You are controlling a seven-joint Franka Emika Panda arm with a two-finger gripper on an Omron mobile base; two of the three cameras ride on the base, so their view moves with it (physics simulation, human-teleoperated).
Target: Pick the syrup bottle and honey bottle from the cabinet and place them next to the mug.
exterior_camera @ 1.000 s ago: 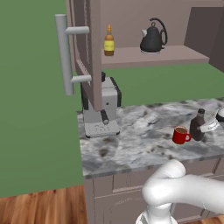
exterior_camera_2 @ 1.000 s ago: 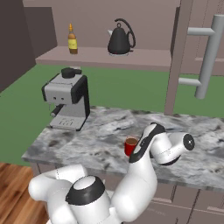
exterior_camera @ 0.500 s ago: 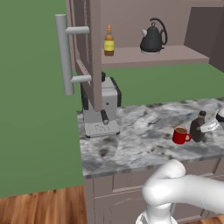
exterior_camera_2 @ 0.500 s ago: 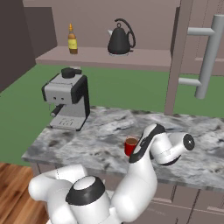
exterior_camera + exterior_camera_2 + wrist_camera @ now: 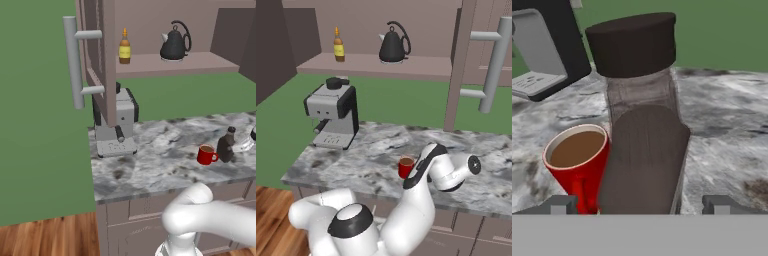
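The honey bottle (image 5: 338,45) stands upright on the cabinet (image 5: 376,67) shelf, well to the left of a black kettle (image 5: 393,44) on the same shelf. Below the shelf, a coffee machine (image 5: 333,115) sits on the marble counter (image 5: 376,155). The red mug (image 5: 405,167) stands to the machine's right, against the white arm (image 5: 431,172).

Two bottles (image 5: 226,145) (image 5: 124,46), one mug (image 5: 205,155), one kettle (image 5: 175,43)

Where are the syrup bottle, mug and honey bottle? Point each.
syrup bottle (image 5: 643,165): hand view, on its dark body.
mug (image 5: 205,155): left base view, on its red side wall.
honey bottle (image 5: 339,49): right base view, on its yellow label.
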